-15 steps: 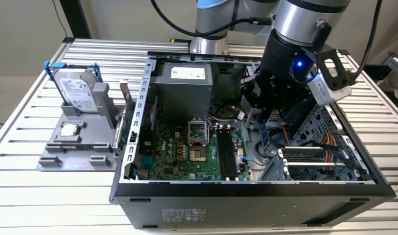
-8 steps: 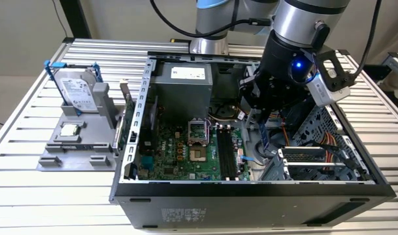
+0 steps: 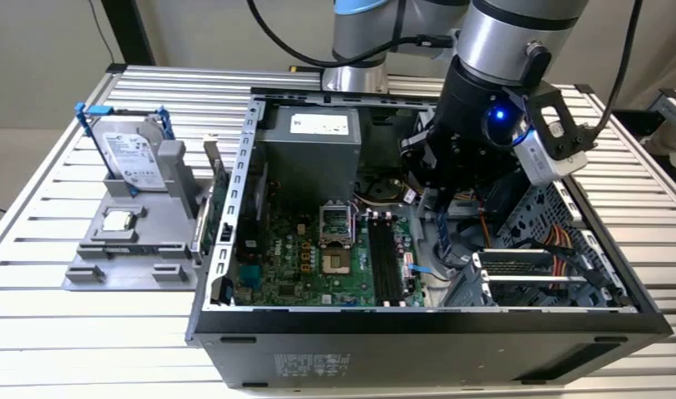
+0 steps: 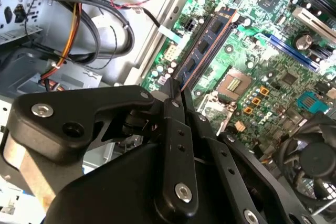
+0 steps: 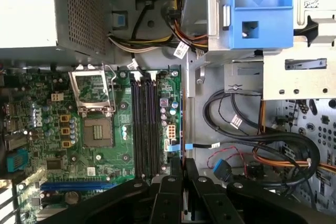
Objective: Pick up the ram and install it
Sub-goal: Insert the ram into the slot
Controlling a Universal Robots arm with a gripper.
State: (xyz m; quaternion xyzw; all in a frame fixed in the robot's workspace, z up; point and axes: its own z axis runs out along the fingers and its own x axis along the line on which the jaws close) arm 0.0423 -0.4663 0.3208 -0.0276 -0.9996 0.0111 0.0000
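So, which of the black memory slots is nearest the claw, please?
The outermost slot, at the board's edge, farthest from the processor socket; the claw gripping the ram is on that side.

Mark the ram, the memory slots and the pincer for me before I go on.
ram (image 4: 202,47): second wrist view, on a dark chip mid-stick.
memory slots (image 5: 144,129): first wrist view, middle of the black slot bank.
pincer (image 5: 182,163): first wrist view, between its fingertips, shut on the ram.

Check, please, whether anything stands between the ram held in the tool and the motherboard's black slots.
Nothing visible does. The tool, shut on the ram, holds it off to the side of the black slots, which look empty in the first wrist view; the cables lie beside the motherboard.
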